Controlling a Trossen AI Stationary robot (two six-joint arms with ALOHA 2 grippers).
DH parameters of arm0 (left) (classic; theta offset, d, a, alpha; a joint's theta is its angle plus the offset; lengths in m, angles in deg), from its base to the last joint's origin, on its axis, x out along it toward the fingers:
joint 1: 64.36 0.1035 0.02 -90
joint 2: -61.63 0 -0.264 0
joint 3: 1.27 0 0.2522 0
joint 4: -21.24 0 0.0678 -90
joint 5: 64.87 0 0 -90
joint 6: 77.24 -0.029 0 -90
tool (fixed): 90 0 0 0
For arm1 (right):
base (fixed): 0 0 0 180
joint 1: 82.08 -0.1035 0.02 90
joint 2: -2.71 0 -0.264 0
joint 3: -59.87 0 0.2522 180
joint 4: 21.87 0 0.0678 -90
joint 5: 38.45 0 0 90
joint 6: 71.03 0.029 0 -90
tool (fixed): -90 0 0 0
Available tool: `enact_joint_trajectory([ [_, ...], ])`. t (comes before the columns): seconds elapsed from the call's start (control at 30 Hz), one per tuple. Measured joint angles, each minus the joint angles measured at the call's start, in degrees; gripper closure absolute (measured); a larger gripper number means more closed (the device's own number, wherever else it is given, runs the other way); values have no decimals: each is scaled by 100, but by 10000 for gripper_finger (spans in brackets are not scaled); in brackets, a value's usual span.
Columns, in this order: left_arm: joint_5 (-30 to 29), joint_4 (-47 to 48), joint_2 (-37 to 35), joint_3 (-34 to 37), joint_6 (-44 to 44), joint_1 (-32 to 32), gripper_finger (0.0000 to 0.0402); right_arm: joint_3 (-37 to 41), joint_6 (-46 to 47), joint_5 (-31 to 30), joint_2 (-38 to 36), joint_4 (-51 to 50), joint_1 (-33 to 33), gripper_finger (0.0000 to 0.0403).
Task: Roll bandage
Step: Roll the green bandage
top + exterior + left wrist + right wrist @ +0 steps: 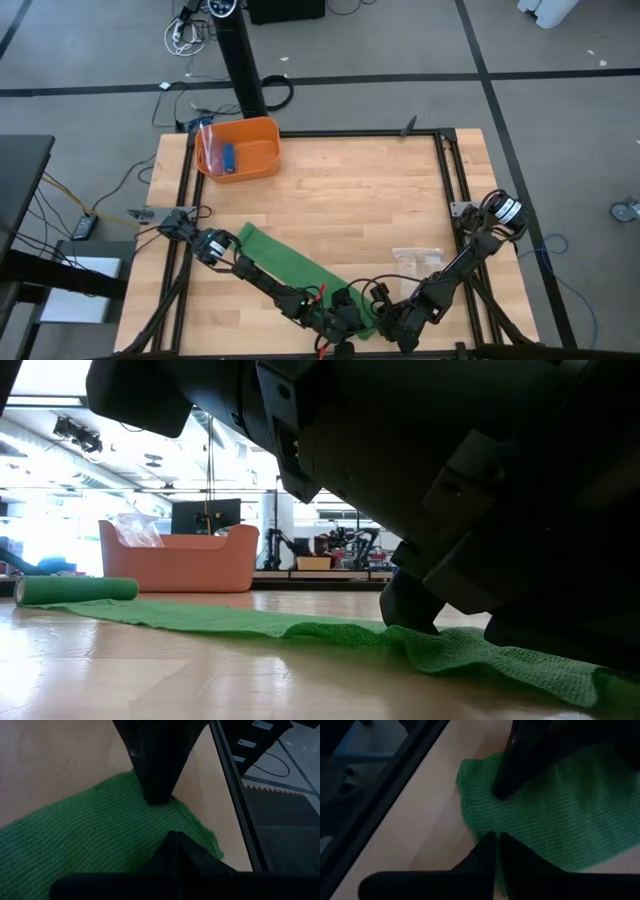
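The green bandage [300,270] lies flat and slantwise on the wooden table. Its far end is a small roll [75,590], and its near end [470,785] lies by the table's near edge. Both grippers meet over that near end. My left gripper [172,837] is shut with its tip down on the fabric; the right wrist view shows it as the dark wedge [501,794]. My right gripper [495,837] faces it, its fingers almost together with only a thin slit between them. In the left wrist view it shows as the wedge [157,800]. My left gripper presses its shut fingertips down on the bandage's flat top [512,802], a little in from the near end. It comes slanting down from the table's left. The fabric lies on the table under it. My right gripper has its fingertips on the bandage's side edge [481,831] close to the near end, slanting down from the table's right. The fabric puckers up at its tip [176,806]. How many layers sit between the fingers is hidden by the fingers themselves.
An orange bin [262,165] holding a small blue item and clear plastic stands at the far left. A clear plastic bag [418,258] lies on the table to the right of the bandage. The black frame rail [237,815] runs along the near edge beside both grippers.
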Motion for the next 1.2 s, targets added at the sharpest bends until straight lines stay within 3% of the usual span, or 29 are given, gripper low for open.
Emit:
enact_joint_trajectory([
  [0.3,-74,-11,3,0,6,-2,399,0,182,-77,-454,-27,-28,366],
  [0.6,-360,-153,14,4,98,-4,362,0,334,-106,-669,-21,-29,317],
  [0.8,-309,112,28,-373,-257,-39,347,0,334,-106,-669,-11,-47,309],
  [1.2,-294,1723,26,-1336,-423,-99,345,0,467,-216,-746,-12,-215,311],
])
